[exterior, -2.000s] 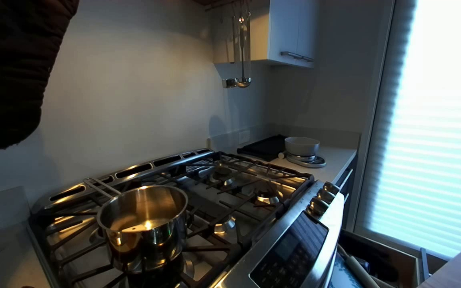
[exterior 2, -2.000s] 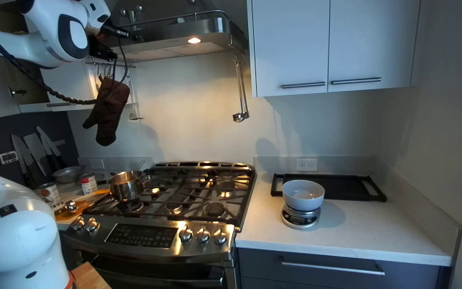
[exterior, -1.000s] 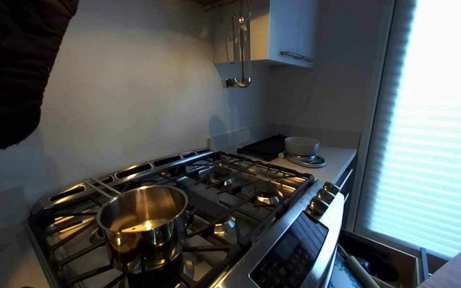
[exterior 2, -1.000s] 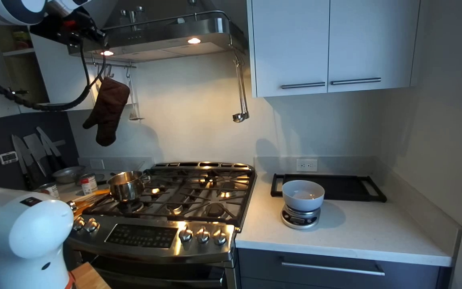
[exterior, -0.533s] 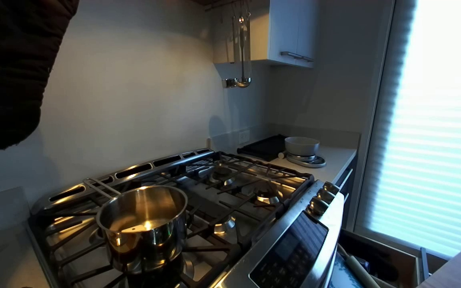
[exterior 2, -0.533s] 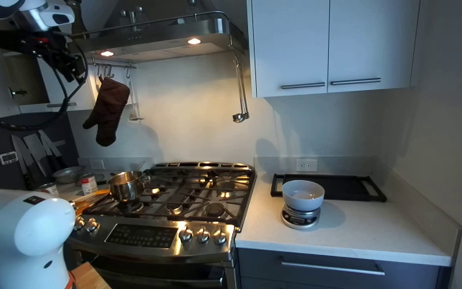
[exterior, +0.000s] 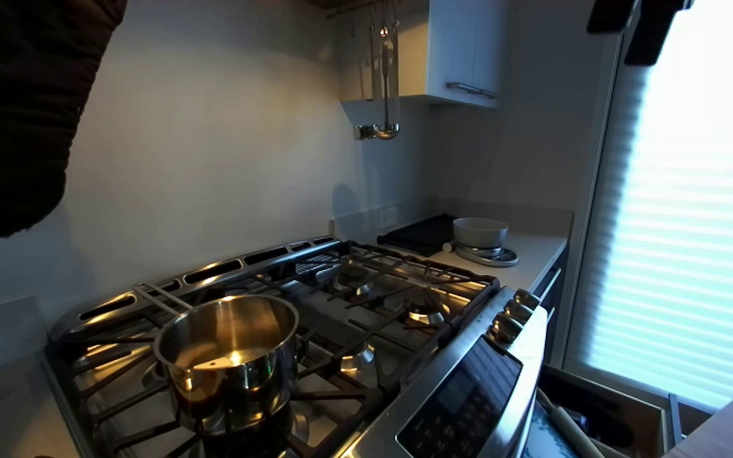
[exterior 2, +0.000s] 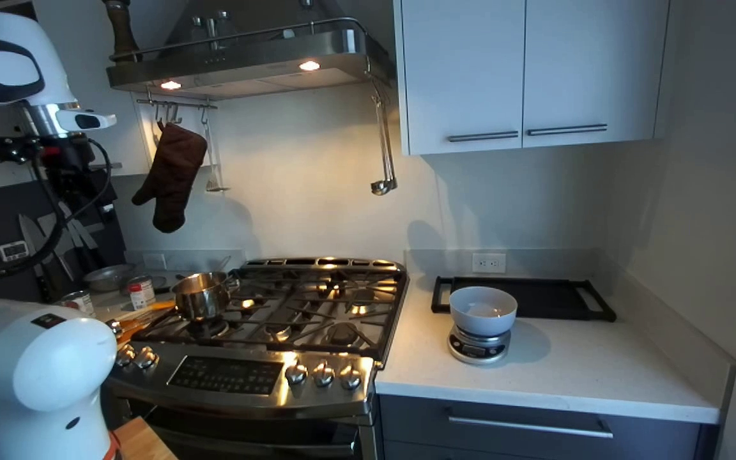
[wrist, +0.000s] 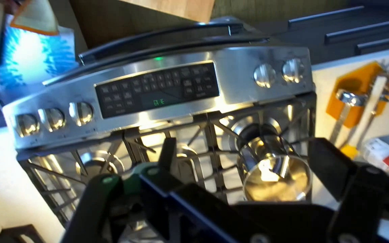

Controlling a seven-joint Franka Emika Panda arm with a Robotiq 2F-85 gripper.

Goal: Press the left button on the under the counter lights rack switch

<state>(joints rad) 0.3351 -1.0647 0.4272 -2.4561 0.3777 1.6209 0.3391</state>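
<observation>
No under the counter lights rack switch shows in any view, and its left button is out of view too. Two lamps [exterior 2: 170,85] glow beneath the steel range hood [exterior 2: 246,70]. My gripper [wrist: 243,141] is open in the wrist view, its black fingers wide apart with nothing held between them; the stove lies well below. Two dark fingers of the gripper [exterior: 622,44] hang into the top right corner of an exterior view, with a gap between them. In an exterior view the arm stands at the far left, beside the hood and lower than its front edge.
A brown oven mitt [exterior 2: 170,179] hangs from a rail left of the stove, and ladles [exterior 2: 384,182] hang on the right. A steel pot [exterior: 226,356] sits on the grates. Knives [exterior 2: 74,236] stand behind the arm. A bowl [exterior 2: 483,310] rests on a scale.
My gripper has moved left and down, away from the hood's front edge, and has tilted to point downward. The left hood lamp, hidden at first, now shows. Fingers have entered an exterior view's corner.
</observation>
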